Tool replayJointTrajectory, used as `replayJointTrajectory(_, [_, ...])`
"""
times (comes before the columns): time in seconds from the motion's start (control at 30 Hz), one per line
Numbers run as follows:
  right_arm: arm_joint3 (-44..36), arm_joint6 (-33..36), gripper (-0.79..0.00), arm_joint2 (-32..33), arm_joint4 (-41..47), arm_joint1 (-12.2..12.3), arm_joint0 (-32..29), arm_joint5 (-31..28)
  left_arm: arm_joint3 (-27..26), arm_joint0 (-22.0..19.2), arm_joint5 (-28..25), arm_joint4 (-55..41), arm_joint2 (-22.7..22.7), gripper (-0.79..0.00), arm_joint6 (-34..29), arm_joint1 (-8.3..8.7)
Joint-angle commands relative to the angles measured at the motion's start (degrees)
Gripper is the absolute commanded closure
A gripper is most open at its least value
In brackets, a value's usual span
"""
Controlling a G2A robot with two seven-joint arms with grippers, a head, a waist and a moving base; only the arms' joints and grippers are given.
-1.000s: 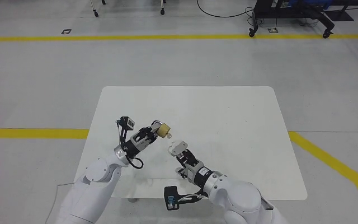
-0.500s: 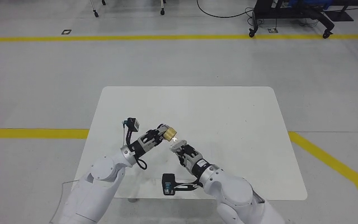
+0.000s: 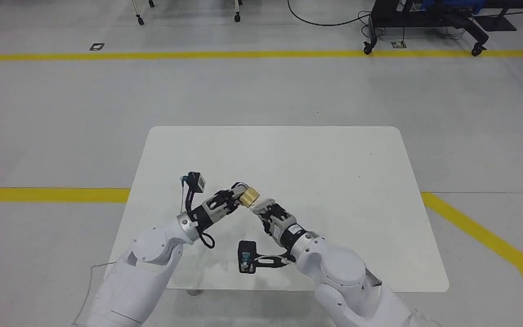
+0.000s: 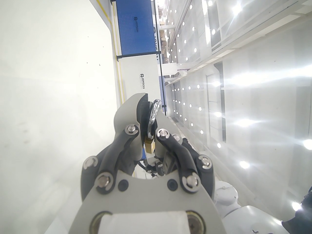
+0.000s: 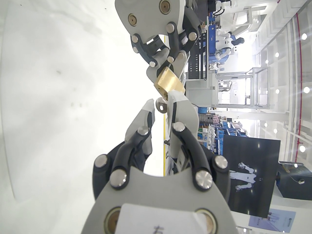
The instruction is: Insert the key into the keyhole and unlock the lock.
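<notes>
A brass padlock (image 3: 248, 194) is held above the white table (image 3: 343, 163) with my left gripper (image 3: 236, 199) shut on it. In the left wrist view the steel shackle (image 4: 154, 112) sits between the fingertips and the brass body (image 4: 149, 146) lies deeper in. My right gripper (image 3: 262, 208) is just beside the lock, closing on the small silver key (image 5: 160, 106). In the right wrist view the key's round head shows between my fingertips (image 5: 149, 109), and its blade end meets the underside of the padlock (image 5: 169, 82). Whether the blade is inside the keyhole is hidden.
Both arms meet over the table's near left part. The tabletop's front edge (image 3: 384, 288) runs just below the arms. Yellow floor lines (image 3: 245, 55) and a wheeled cart (image 3: 425, 24) lie far beyond the table.
My left arm carried the padlock slightly to the right, then held. My right gripper moved across and closed the gap, bringing its fingertips around the key.
</notes>
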Motion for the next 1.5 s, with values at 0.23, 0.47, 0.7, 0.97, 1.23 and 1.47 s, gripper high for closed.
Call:
replayJointTrajectory(0.23, [2.24,-4.17,0.000,1.87,6.36,-0.37,0.16,1.86,0.25,-0.02,0.00,-0.85,-0.15,0.000,-0.97,-0.15])
replayJointTrajectory(0.47, [6.42,-12.07,0.000,6.66,21.65,-0.54,-0.66,2.76,-0.42,0.33,-3.25,-0.75,-0.40,0.000,-1.40,-0.26])
replayJointTrajectory(0.7, [12.91,-20.63,0.000,9.69,34.65,-0.67,0.27,1.63,-1.12,1.37,-7.16,-0.72,-1.16,0.000,-1.53,-0.27])
replayJointTrajectory(0.97, [19.15,-29.34,0.000,12.37,48.48,-0.64,0.17,-2.01,-1.50,1.90,-9.06,-0.04,-1.45,0.000,-1.04,-0.35])
replayJointTrajectory(1.23, [21.05,-34.43,0.000,13.57,50.86,-0.13,0.04,-5.07,-1.70,2.10,-9.18,0.73,-1.65,0.000,-0.68,-0.41])
replayJointTrajectory(1.47, [16.66,-29.46,-0.785,14.88,41.91,0.71,-1.51,-1.31,-1.98,2.37,-9.20,2.34,-2.03,0.000,0.17,-0.38])
